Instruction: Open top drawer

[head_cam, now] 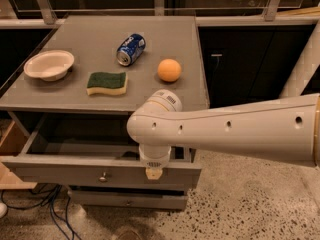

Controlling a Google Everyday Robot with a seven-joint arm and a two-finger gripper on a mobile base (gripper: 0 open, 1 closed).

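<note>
The top drawer (60,172) is a wide grey drawer, pulled out from the grey cabinet (150,99), with its shallow grey inside (75,136) showing. Its small round metal knob (103,176) sits at the middle of the long flat front. My gripper (153,173) hangs down from the thick white arm (235,129) at the drawer's front edge, to the right of the knob. The arm hides the right part of the drawer's inside.
On the cabinet top lie a white bowl (49,64), a green and yellow sponge (106,83), a blue can (130,49) on its side and an orange (169,70). A narrower drawer front (125,200) sits below. Cables (45,209) lie on the floor at left.
</note>
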